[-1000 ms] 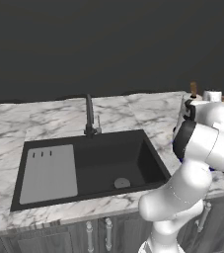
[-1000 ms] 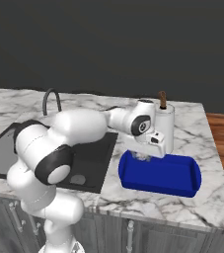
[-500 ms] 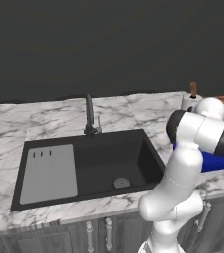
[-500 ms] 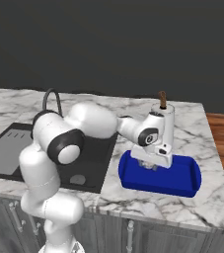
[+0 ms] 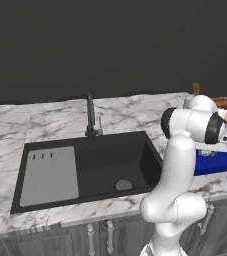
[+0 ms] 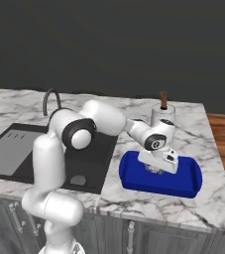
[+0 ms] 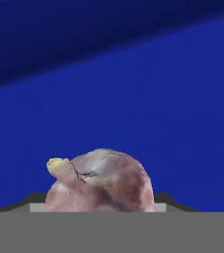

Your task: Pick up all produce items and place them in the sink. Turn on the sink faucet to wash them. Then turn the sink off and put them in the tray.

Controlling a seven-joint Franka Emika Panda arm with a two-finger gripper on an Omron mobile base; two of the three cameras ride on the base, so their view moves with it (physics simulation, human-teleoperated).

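Note:
The produce item, a pinkish-purple bulb (image 7: 103, 180) with a pale stub, sits between my gripper's (image 7: 101, 202) dark fingertips, which are shut on it. The bright blue tray (image 7: 133, 99) lies close beneath it. From the right base view, my gripper (image 6: 155, 170) hangs low inside the tray (image 6: 183, 191), over its left half. The tray (image 5: 220, 162) rests on the counter right of the black sink (image 5: 110, 160). The sink faucet (image 5: 90, 115) stands behind the basin; no water shows.
A grey drainboard panel (image 5: 50, 175) fills the sink's left part, and a round drain (image 5: 123, 185) lies in the basin floor. A white paper towel roll on a brown spindle (image 6: 162, 111) stands just behind the tray. The marble counter's front edge runs right before the tray.
The arm has folded and brought the hand down from above the tray's back edge into the tray, the bulb still gripped.

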